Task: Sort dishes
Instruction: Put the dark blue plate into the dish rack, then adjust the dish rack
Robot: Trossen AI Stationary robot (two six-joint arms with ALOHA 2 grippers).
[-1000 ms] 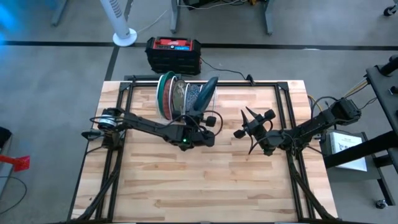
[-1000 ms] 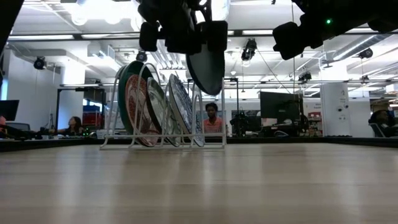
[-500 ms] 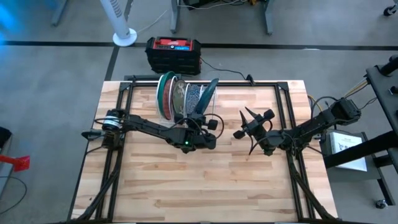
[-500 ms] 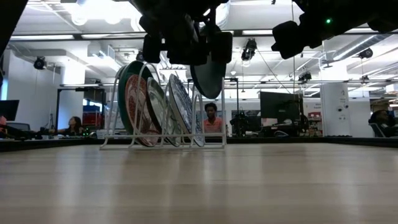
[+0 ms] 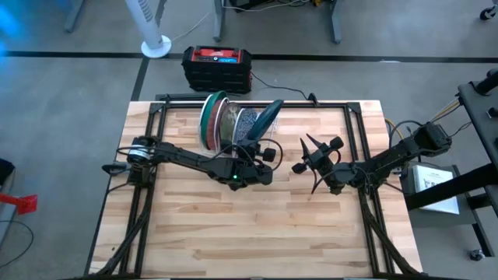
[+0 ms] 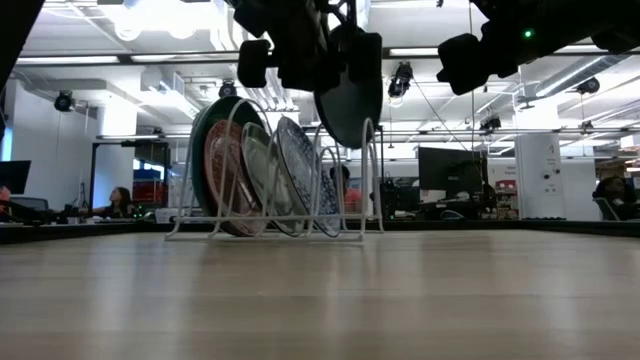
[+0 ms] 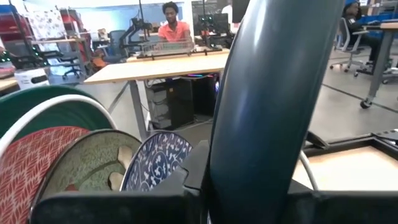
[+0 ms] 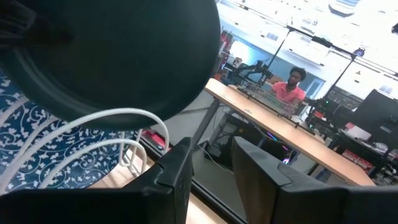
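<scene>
Above rack (image 6: 270, 180), left claw (image 5: 257, 148) gripping plate (image 6: 350, 95)

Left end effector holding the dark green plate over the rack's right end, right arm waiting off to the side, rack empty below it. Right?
Not quite: the white wire rack isn't empty. The low view shows plates standing in it, including a red-pink patterned plate and a blue patterned plate. The left end effector does hold the dark green plate; the right end effector waits aside.

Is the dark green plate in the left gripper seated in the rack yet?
No. The dark green plate hangs tilted above the white wire rack, clamped in the left gripper.
</scene>
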